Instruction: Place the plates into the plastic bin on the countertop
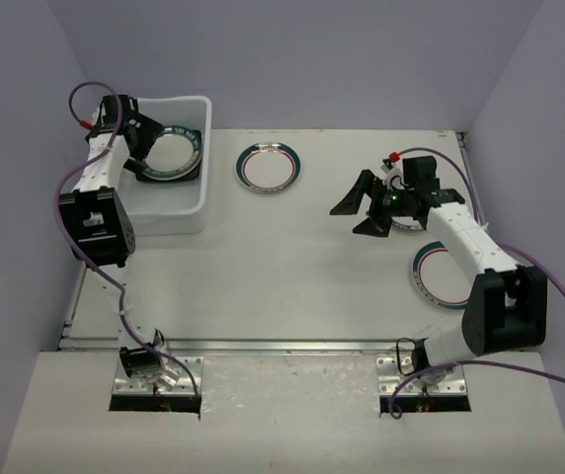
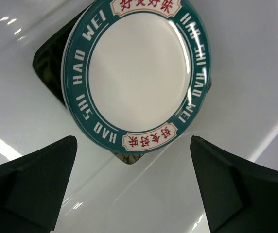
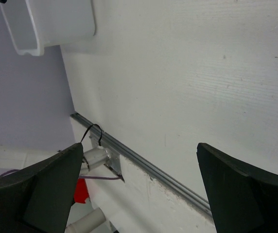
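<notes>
The white translucent plastic bin stands at the back left of the countertop. Inside it a round white plate with a teal rim lies on a square black plate; the stack also shows in the top view. My left gripper is open and empty, hanging over that stack. A second teal-rimmed plate lies on the countertop right of the bin. A third lies at the right, partly under my right arm. My right gripper is open and empty above the countertop.
The metal strip runs along the countertop's near edge. A corner of the bin shows in the right wrist view. Purple cables loop beside both arms. Lavender walls close in the left, back and right sides.
</notes>
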Motion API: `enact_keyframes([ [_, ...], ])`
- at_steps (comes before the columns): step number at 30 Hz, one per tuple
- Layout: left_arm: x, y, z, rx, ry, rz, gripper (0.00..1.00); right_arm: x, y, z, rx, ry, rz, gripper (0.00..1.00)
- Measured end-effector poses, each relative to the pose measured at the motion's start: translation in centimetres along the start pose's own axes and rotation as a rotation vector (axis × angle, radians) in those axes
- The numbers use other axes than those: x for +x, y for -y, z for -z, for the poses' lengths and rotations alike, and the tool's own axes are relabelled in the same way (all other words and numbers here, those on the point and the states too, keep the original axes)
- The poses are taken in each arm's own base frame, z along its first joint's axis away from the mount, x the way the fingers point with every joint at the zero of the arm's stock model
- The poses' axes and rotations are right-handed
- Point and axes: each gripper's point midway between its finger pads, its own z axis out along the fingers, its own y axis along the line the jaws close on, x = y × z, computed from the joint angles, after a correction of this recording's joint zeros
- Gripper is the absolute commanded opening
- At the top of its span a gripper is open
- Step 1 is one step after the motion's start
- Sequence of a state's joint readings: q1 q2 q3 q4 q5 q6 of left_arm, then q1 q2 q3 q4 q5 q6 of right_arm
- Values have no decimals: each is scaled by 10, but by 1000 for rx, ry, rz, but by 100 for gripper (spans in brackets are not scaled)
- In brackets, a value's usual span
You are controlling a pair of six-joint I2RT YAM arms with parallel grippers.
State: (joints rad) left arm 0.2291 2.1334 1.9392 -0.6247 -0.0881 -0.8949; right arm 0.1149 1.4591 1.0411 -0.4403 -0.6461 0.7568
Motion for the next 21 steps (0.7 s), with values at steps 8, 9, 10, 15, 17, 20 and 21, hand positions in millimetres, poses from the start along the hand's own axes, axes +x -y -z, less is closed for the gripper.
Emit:
enact_keyframes([
  [8,4,-12,28,-57,-24,-65,100,-9,15,-53,93,-56,2,99],
  [9,1,-6,41,-35,-19,-77,100,-11,13,-65,86,-59,11,99],
  [10,-5,1,57,-4,-6,-88,100,-14,12,-78,78,-58,18,99],
  [15,-12,54,184,267,99,-203,100,-37,18,-146,70,-47,-21,93],
  [17,4,61,241,392,119,-247,100,-54,25,-172,70,-8,-49,89],
  [20,39,47,302,524,87,-298,100,-74,41,-206,77,47,-108,86],
  [21,43,41,313,546,86,-302,100,-76,40,-214,66,42,-137,83],
])
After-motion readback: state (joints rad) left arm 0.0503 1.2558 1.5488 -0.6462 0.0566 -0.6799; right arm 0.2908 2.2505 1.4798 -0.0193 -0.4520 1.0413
